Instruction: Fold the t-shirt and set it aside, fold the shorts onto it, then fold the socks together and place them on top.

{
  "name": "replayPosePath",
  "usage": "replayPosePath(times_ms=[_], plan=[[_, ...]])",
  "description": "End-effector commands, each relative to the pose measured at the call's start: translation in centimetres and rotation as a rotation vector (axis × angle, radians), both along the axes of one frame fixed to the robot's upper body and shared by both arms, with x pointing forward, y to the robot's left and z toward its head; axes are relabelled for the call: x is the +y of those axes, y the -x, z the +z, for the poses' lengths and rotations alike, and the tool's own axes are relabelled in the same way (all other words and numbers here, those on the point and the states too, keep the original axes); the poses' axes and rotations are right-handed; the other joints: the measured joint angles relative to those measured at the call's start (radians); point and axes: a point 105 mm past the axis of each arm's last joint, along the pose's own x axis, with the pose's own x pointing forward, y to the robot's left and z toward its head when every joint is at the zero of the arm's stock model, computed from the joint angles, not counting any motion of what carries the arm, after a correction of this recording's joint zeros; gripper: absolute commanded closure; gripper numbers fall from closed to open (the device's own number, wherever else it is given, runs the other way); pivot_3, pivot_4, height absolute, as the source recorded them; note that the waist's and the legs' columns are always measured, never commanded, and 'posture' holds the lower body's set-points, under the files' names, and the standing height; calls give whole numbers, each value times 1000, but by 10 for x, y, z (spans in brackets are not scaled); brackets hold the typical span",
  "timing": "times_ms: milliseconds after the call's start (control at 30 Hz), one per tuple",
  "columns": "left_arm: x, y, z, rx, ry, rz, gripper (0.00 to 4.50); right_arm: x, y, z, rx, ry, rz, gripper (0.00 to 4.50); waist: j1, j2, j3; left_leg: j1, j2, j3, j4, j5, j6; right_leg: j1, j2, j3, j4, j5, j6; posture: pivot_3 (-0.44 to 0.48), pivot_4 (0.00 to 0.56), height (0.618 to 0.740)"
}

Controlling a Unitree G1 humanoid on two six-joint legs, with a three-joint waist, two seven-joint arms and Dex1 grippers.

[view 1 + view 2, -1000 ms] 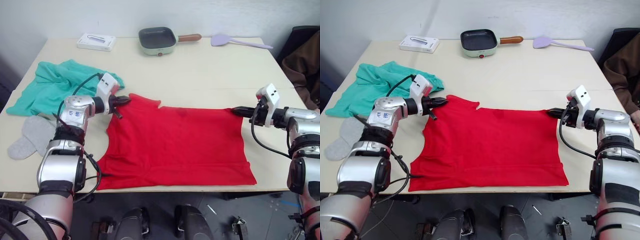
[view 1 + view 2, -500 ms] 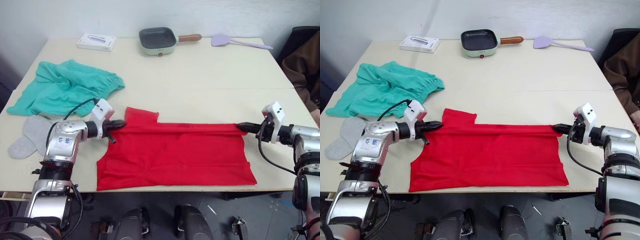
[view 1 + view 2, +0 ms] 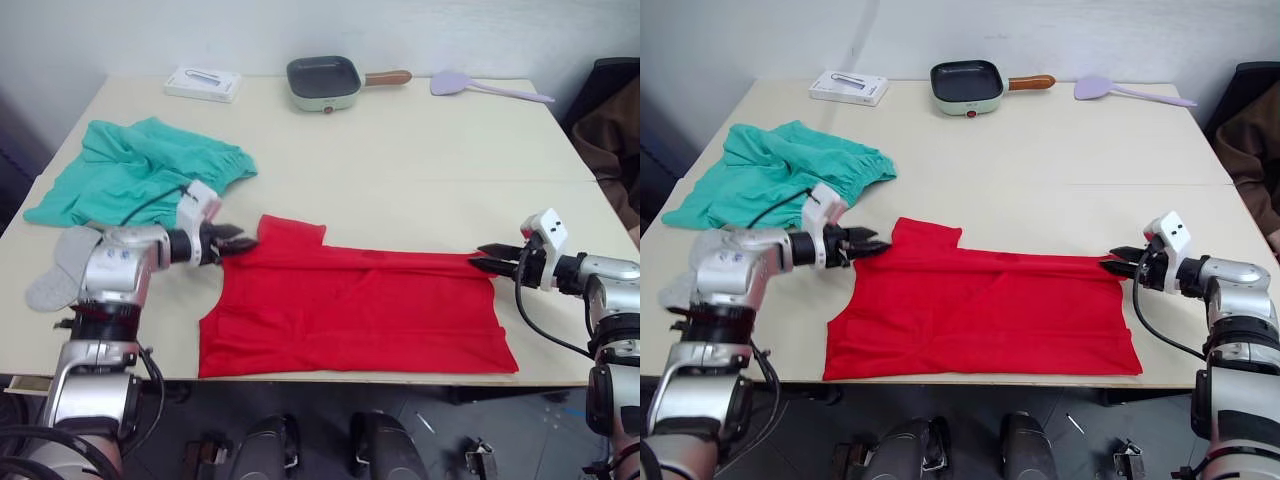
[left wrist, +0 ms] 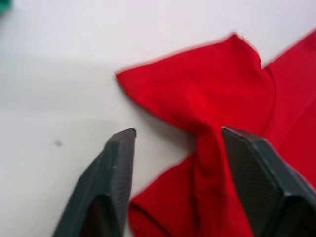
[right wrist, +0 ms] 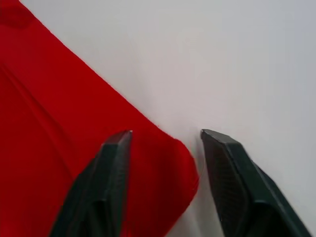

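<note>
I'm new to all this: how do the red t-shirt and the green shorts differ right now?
The t-shirt lies smooth near the table's front edge, its far part folded over; the shorts sit crumpled at the far left. A gripper is open at each end of the t-shirt; none is at the shorts. Both are cloth.

No writing can be read anywhere. The white box (image 3: 203,84) at the tabletop's far left edge carries a grey printed shape, but no legible words.
</note>
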Motion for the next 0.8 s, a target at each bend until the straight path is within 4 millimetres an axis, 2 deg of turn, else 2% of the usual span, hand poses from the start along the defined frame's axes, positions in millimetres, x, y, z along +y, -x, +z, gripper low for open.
replayPosePath(times_ms=[33,200,367,467,533,700,767,800], plan=[[-3,-20,-2,9,6,45,1055,-13,-1,22,-69,71,-15,1741,0,0,0,0,0,0,0,0,0,0,0,0,0,0,0,0,150,740],[-28,-41,-11,13,-3,39,1055,-5,-6,19,-54,123,25,1741,-3,-1,0,0,1,0,0,0,0,0,1,-2,0,0,0,0,150,740],[-44,-47,-19,11,-29,11,1055,2,-8,16,-33,143,60,1741,-4,-1,1,0,1,1,0,0,0,-1,1,-3,1,0,0,0,150,740],[-53,-45,-25,13,-63,-38,1698,0,-6,9,4,203,72,1692,-4,-1,1,0,1,1,0,0,0,-1,1,-3,1,0,0,0,150,740],[-56,-45,-27,6,-65,-50,2323,-2,-4,5,18,227,75,1692,-2,-1,1,0,1,1,1,0,0,-1,1,-3,1,0,0,0,150,740],[-54,-42,-36,1,-88,-62,3990,1,-6,14,-20,168,81,1692,-2,-1,1,0,0,1,1,0,1,-1,-1,-3,1,0,0,0,150,740],[-52,-42,-38,1,-88,-60,4500,3,-6,14,-23,168,88,2078,-2,-1,1,0,0,1,2,0,1,-1,-1,-3,1,0,0,0,150,740],[-52,-42,-38,0,-87,-59,4500,3,-6,14,-19,165,93,2315,-2,-1,1,0,0,1,2,0,1,-1,-1,-3,1,0,0,0,150,740]])
